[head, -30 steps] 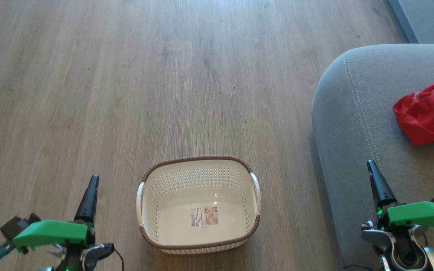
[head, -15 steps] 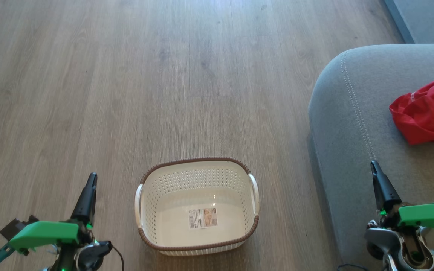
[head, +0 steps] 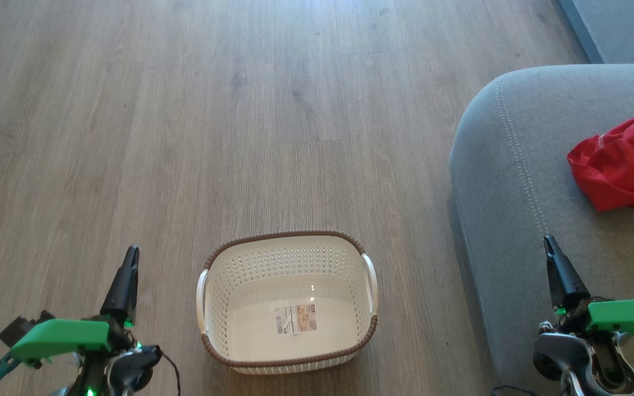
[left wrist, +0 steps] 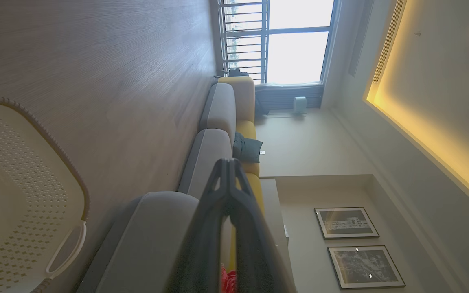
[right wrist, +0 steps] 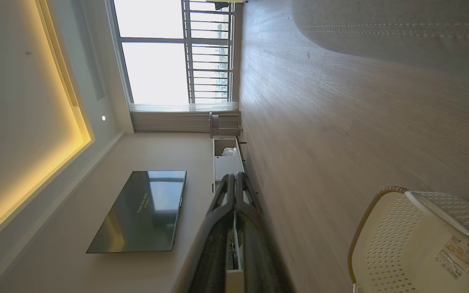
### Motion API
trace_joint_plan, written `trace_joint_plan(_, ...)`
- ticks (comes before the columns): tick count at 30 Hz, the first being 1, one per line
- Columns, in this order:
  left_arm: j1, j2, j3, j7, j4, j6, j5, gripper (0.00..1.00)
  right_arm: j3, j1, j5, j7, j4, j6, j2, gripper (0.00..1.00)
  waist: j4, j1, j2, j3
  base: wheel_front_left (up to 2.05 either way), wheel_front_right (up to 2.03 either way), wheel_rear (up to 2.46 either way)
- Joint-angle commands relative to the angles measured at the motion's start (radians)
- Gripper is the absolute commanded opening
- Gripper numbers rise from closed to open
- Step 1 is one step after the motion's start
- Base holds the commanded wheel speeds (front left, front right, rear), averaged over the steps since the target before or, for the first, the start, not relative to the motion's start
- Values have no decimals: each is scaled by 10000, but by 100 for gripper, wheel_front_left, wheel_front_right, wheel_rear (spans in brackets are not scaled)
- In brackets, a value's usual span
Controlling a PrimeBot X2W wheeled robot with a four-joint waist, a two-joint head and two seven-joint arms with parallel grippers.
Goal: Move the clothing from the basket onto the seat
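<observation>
The cream basket with a brown rim stands on the wood floor at bottom centre, holding nothing but its label; it also appears in the left wrist view and the right wrist view. Red clothing lies bunched on the grey seat at the right edge, and a sliver of red clothing shows past my left fingers. My left gripper is shut and empty, left of the basket. My right gripper is shut and empty over the seat's front part, below the clothing.
Wood floor stretches ahead and to the left. A long grey and yellow sofa runs toward a barred window. A wall television and a low cabinet stand on the opposite side.
The head camera has shifted slightly, moving the picture a little left and down. The left gripper has shifted slightly and the right has shifted slightly to the right. Both stay shut.
</observation>
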Motion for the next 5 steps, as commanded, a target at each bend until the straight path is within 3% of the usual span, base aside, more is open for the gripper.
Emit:
trace_joint_plan(1, -461, 79, 393, 77, -295, -27, -67, 0, 153, -545, 23, 98, -321, 0, -63, 0, 1, 0, 0, 0, 0, 0, 0)
trace_joint_plan(5, -461, 79, 393, 77, -295, -27, -67, 0, 139, -546, 12, 109, -320, 0, -54, 0, 1, 0, 0, 0, 0, 0, 0)
